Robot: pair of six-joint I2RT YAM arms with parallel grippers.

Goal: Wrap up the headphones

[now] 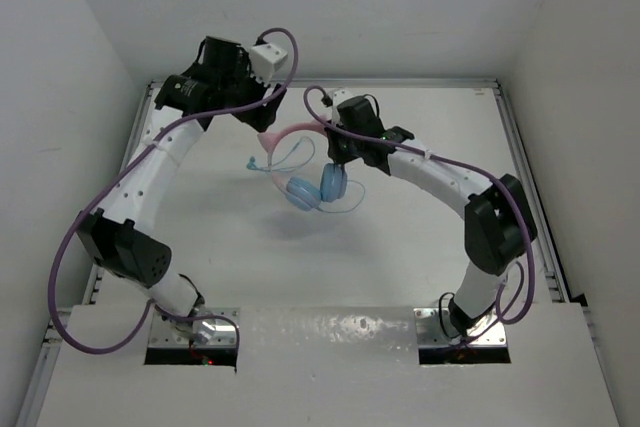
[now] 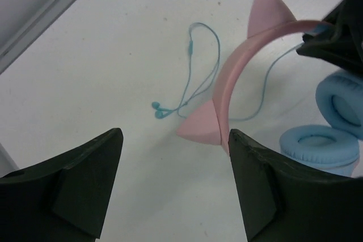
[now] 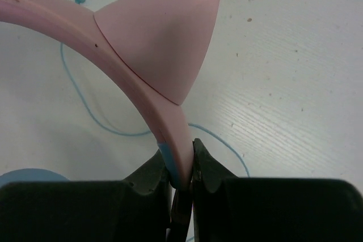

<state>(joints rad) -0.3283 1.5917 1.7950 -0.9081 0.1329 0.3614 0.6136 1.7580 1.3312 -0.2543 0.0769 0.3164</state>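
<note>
The headphones [image 1: 300,162] have a pink cat-ear headband [image 2: 227,92], light blue ear cups [image 1: 318,190] and a thin teal cable [image 2: 195,77] lying looped on the table. My right gripper [image 3: 180,157] is shut on the pink headband [image 3: 142,77] near its end and holds the headphones above the table, ear cups hanging. My left gripper [image 2: 176,162] is open and empty, just left of the headband, with its right finger [image 2: 266,185] close to the lower cat ear [image 2: 201,126]. The cable's earbud end [image 2: 159,110] lies on the table.
White walls close in the table [image 1: 400,267] at the left, back and right. Thick purple robot cables [image 1: 100,217] loop beside both arms. A metal rail [image 1: 520,157] runs along the right edge of the table.
</note>
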